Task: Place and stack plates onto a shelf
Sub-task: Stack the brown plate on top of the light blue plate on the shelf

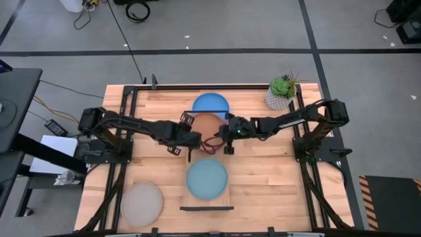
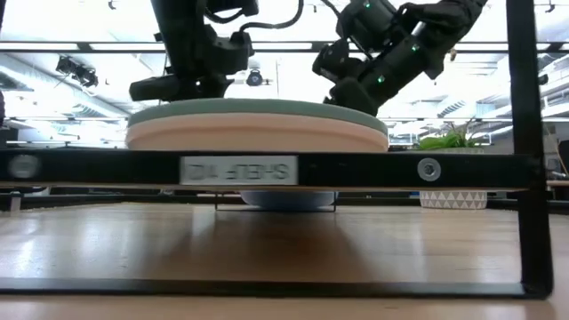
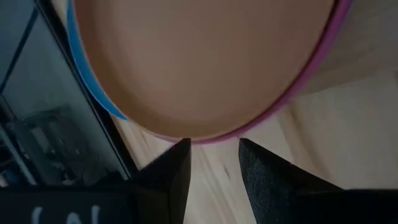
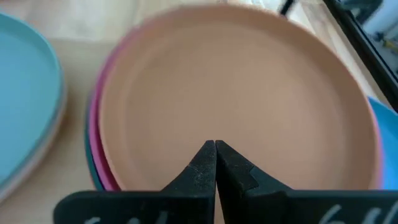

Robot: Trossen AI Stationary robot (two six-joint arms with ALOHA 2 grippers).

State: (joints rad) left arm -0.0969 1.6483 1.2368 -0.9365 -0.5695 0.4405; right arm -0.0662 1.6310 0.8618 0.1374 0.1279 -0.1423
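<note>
On the pale-wood shelf an orange plate lies on top of a pink plate and a dark teal one. A blue plate lies at the shelf's far end. A light blue plate sits on a cream plate near the near end. My left gripper is open at the stack's left rim, its fingertips just short of the pink edge. My right gripper is shut over the orange plate's right side. My right gripper's shut fingertips stand over the orange plate's surface, just inside its rim, coming from the table's right. I cannot tell whether they touch the plate. My left gripper touches nothing that shows.
A grey-tan plate lies on the tabletop at the near left. A white plant pot stands at the far right corner. The shelf's black wire frame crosses its near end. Black rails run along both table sides.
</note>
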